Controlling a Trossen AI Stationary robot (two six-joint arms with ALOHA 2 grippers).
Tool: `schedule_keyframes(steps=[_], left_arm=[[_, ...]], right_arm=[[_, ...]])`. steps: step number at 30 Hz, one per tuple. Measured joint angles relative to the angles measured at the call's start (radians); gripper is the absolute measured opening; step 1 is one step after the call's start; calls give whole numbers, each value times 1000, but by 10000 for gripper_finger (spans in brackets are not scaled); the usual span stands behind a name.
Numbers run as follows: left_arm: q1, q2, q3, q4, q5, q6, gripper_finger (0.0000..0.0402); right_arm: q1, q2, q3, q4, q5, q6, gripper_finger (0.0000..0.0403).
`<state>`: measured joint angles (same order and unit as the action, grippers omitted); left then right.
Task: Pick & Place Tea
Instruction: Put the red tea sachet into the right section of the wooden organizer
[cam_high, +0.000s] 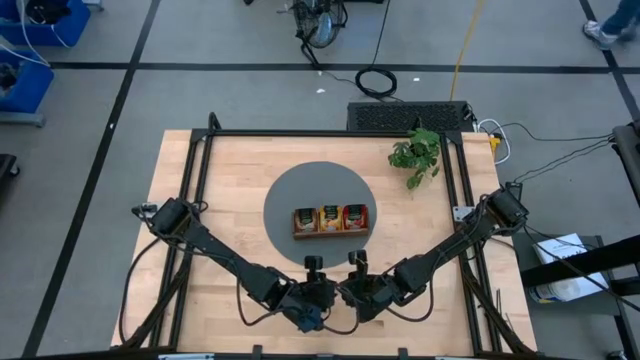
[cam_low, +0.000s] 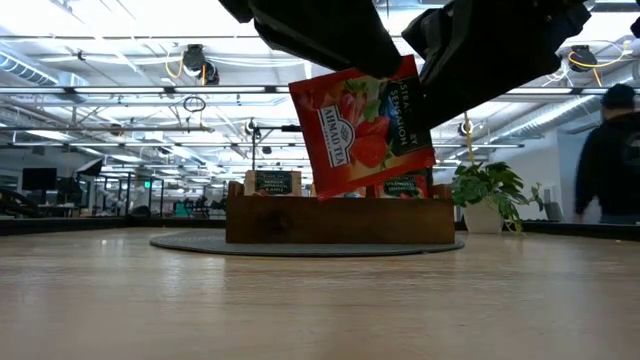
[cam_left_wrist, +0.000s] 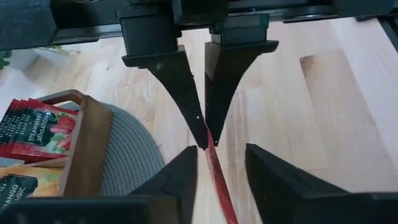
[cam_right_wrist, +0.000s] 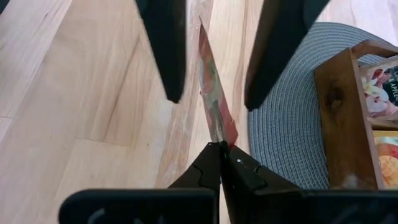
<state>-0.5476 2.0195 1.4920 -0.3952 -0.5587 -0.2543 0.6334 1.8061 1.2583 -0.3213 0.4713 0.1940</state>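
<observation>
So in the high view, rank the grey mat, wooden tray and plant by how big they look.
1. Grey mat, clearly the largest.
2. Wooden tray, lying on the mat.
3. Plant, somewhat smaller in spread than the tray, though its loose leaves make this less sure.

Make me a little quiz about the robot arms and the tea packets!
1. True or false: the red sachet lies flat on the table.
2. The left gripper and the right gripper meet at the sachet. Which one is shut on it? A) left B) right C) neither
3. Fill in: the tray stands on a round grey ____.

Key:
1. False. It hangs in the air, on edge.
2. B. The left gripper is open, one finger on each side of the sachet.
3. mat
</observation>
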Motion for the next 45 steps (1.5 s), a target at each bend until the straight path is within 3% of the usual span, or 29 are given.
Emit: schedule_keyframes(steps=[8, 19, 28, 34, 40, 45], left_arm=[[21, -1, 0, -29, 73, -24, 13], [8, -1, -2, -28, 67, 10, 4], [-17, -1, 0, -4, 26, 26, 2], [-19, 1, 1, 25, 17, 67, 2], [-22, 11, -12, -43, -31, -16, 1], [-14, 0, -5, -46, -75, -26, 1]], right_arm=[[0, 1, -1, 22, -1, -15, 0], [0, 1, -1, 22, -28, -29, 9], [3, -74, -80, 125, -27, -65, 114], [2, -189, -333, 491, -19, -58, 151], [47, -281, -527, 860, -83, -121, 155], [100, -301, -671, 1113, -22, -182, 153]])
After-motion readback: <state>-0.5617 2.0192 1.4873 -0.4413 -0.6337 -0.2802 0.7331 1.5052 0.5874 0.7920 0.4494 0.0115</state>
